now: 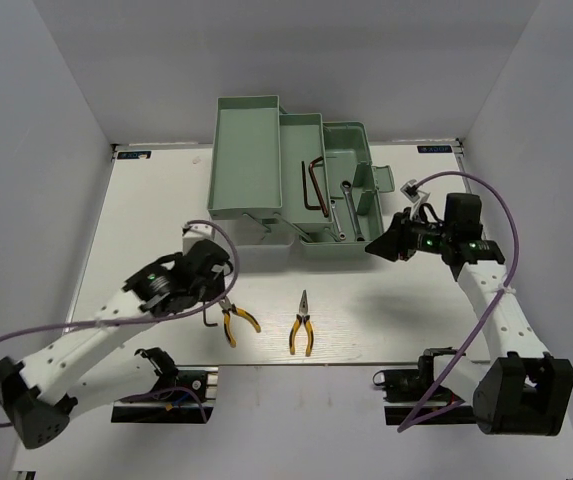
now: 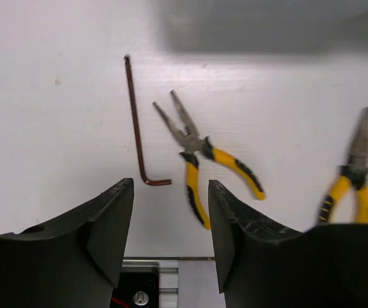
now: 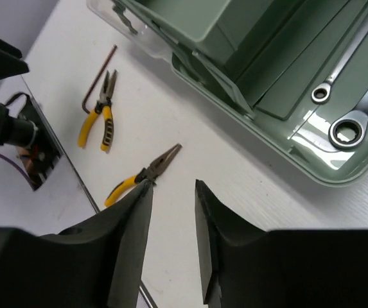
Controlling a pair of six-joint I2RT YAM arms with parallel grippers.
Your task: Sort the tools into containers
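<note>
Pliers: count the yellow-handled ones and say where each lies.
2. One pair lies on the table beside a hex key, by the left hand; the other pair lies farther right. None shows in the toolbox, though its trays may hide more.

2 yellow pliers (image 2: 194, 145), 1 hex key (image 2: 135, 128) lie outside green toolbox (image 1: 248, 160); 2 wrenches (image 3: 346, 131) inside

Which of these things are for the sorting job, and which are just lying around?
For the job: left pliers, right pliers, loose hex key, hex keys in the tray, two wrenches, green toolbox.
Just lying about: purple cables, white table.
</note>
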